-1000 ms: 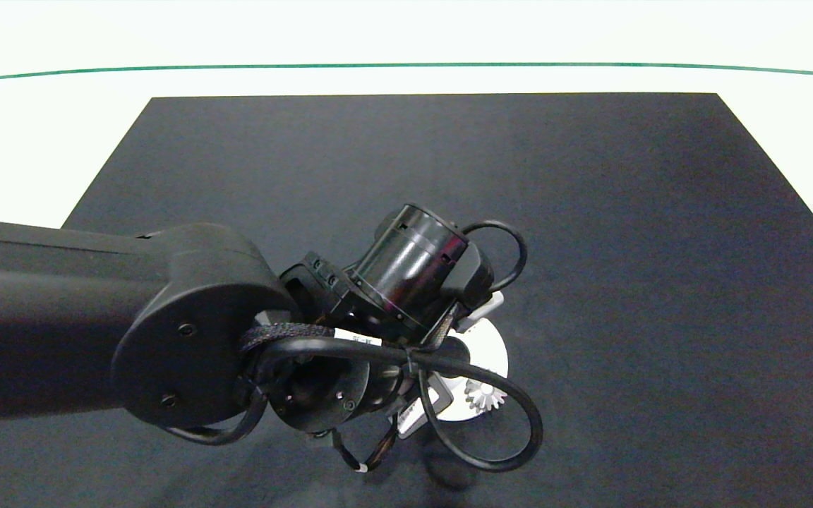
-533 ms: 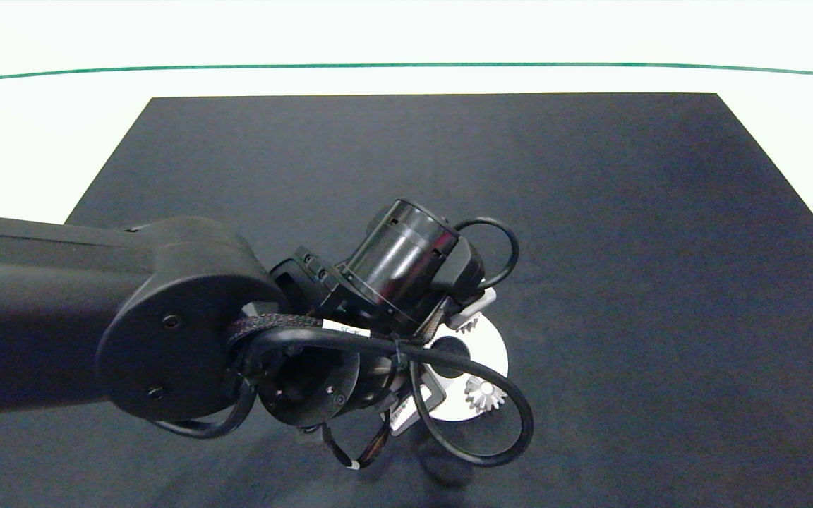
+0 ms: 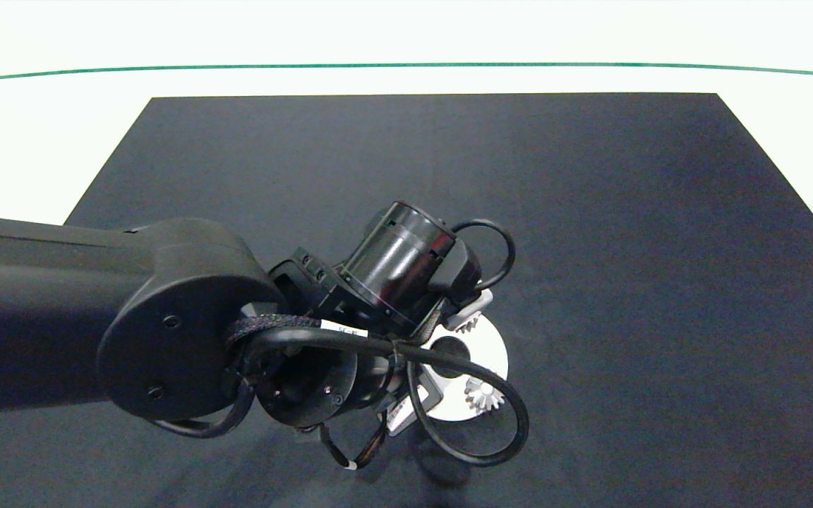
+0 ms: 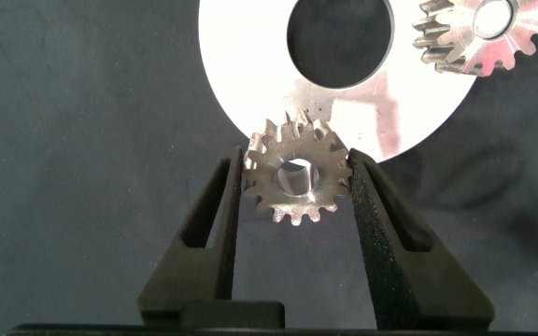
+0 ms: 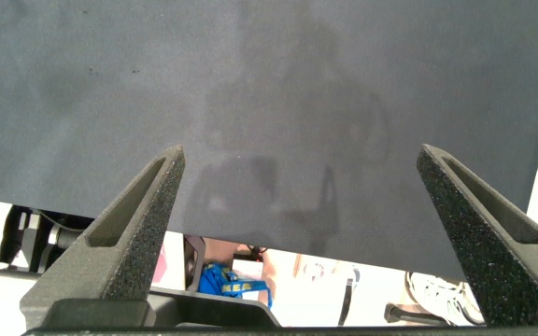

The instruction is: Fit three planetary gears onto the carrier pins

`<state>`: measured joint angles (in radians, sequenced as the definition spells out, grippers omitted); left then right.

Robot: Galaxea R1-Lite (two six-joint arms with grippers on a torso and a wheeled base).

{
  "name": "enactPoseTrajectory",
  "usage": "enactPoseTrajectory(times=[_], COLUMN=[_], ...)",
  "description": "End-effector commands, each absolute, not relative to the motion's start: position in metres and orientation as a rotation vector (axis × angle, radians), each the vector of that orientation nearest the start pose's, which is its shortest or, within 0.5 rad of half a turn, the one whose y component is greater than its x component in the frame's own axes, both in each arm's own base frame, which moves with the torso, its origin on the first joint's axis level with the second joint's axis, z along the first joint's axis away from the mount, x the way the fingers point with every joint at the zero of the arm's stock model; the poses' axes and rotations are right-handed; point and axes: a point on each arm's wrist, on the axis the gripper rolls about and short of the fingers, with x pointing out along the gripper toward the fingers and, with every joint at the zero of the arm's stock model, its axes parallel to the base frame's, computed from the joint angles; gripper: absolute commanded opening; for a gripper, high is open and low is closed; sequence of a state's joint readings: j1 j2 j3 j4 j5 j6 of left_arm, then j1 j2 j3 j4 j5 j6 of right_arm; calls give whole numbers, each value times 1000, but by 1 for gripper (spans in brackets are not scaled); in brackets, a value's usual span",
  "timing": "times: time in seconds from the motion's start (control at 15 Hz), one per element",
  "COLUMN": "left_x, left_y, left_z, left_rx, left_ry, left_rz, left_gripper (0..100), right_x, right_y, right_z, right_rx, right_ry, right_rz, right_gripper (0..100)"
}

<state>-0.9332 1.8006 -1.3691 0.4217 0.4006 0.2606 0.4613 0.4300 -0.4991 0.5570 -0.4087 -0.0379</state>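
My left gripper (image 4: 297, 161) is shut on one silver planetary gear (image 4: 297, 180), its toothed rim squeezed between the two dark fingers. This gear sits at the rim of the white carrier disc (image 4: 250, 84), and a pale round stub shows inside its centre hole, possibly a carrier pin. A second gear (image 4: 479, 33) rests on the disc across the large centre hole. In the head view the left arm covers part of the disc (image 3: 495, 356); one gear (image 3: 484, 395) shows on its near side and another gear (image 3: 468, 323) at its far edge. My right gripper (image 5: 302, 159) is open and holds nothing.
A black mat (image 3: 590, 212) covers the white table (image 3: 25, 141), with a green line (image 3: 406, 65) along the far side. The left arm's cable loop (image 3: 512, 423) hangs over the mat by the disc. The right gripper hovers over the mat's edge (image 5: 278, 245).
The left wrist has shifted slightly to the left, uncovering the gear at the disc's far edge. The gear on the near side has stayed in place.
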Motion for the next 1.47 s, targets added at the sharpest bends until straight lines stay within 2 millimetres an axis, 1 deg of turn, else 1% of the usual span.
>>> enactPoseTrajectory(times=[0.07, 0.27, 0.53, 0.87, 1.0, 1.13, 1.47], left_x=[207, 208, 205, 197, 198, 201, 202], left_y=[-250, -248, -251, -260, -262, -266, -266], left_z=[213, 213, 213, 213, 211, 205, 204], left_rx=[771, 770, 773, 778, 780, 784, 789], left_ry=[622, 624, 618, 606, 609, 617, 615], left_rz=[-566, -559, -571, -602, -604, -604, -602], left_gripper=[0, 0, 0, 0, 0, 0, 0], right_x=[-9, -9, -9, -9, -9, -9, -9], right_y=[-15, -14, -14, -14, -14, -14, -14], right_z=[165, 165, 165, 165, 166, 166, 166], right_rx=[-246, -246, -247, -245, -242, -243, -242], right_ry=[446, 446, 447, 446, 443, 442, 445], right_rz=[58, 58, 58, 63, 62, 63, 65], right_gripper=[100, 100, 100, 100, 100, 100, 100])
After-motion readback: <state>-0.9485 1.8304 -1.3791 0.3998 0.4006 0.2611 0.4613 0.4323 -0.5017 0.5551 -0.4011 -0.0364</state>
